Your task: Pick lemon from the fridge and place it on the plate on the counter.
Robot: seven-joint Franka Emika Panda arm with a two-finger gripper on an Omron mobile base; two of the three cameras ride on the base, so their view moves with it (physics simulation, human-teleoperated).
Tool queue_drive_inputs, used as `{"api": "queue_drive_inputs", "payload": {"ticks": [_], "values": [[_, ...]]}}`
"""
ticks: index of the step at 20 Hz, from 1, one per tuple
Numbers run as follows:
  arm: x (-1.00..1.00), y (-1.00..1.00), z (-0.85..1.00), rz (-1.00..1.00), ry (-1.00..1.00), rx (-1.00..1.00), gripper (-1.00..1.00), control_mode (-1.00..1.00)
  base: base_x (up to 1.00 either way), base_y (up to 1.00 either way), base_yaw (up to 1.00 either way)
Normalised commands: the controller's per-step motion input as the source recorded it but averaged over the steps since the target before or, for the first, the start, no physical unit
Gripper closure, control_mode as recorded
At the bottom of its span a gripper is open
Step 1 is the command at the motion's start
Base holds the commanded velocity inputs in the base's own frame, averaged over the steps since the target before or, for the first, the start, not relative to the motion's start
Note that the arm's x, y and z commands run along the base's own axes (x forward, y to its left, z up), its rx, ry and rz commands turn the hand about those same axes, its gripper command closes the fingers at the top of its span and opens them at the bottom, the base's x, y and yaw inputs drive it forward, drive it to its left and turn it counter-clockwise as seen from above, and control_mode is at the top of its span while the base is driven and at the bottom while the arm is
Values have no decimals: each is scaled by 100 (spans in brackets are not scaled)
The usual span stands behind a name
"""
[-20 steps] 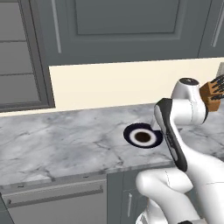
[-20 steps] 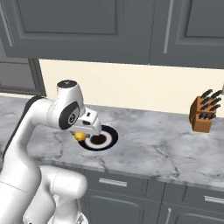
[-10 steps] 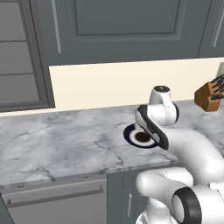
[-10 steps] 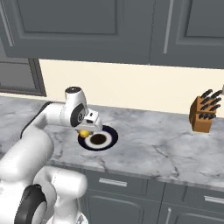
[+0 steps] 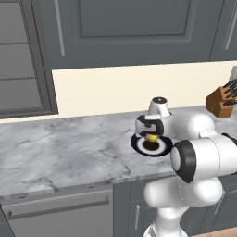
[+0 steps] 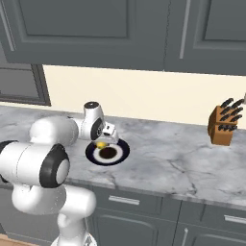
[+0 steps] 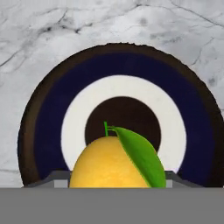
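Marble counter (image 5: 69, 152) running left to right, with the navy plate (image 5: 139, 147) sitting on it, knife block (image 6: 224, 125) well off to the right. Gripper (image 6: 104, 142) right over the plate, clamped on the lemon (image 7: 109, 162), green leaf and all, just above the plate's brown centre.

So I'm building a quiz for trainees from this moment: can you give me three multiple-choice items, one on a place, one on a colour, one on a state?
1. Where is the knife block?
A. on the counter
B. on the floor
C. on the plate

2. What colour is the leaf on the lemon?
A. red
B. green
C. white

3. What is the hand doing?
A. holding nothing
B. holding a knife
C. holding the lemon over the plate

Key: 1 A, it stands on the marble; 2 B, the hand view shows green; 3 C, the lemon sits at the fingers above the plate.
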Motion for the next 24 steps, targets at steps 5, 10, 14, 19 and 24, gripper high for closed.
{"api": "queue_drive_inputs", "payload": {"ticks": [5,10,14,19,24], "values": [[54,-25,-75,0,7,0,100,-100,0,0,0],[39,-2,-46,0,2,1,-100,-100,0,0,0],[5,0,-3,0,0,0,-100,-100,0,0,0],[-8,0,18,-3,0,0,-100,-100,0,0,0],[-45,1,46,-1,-1,0,-100,-100,0,0,0]]}}
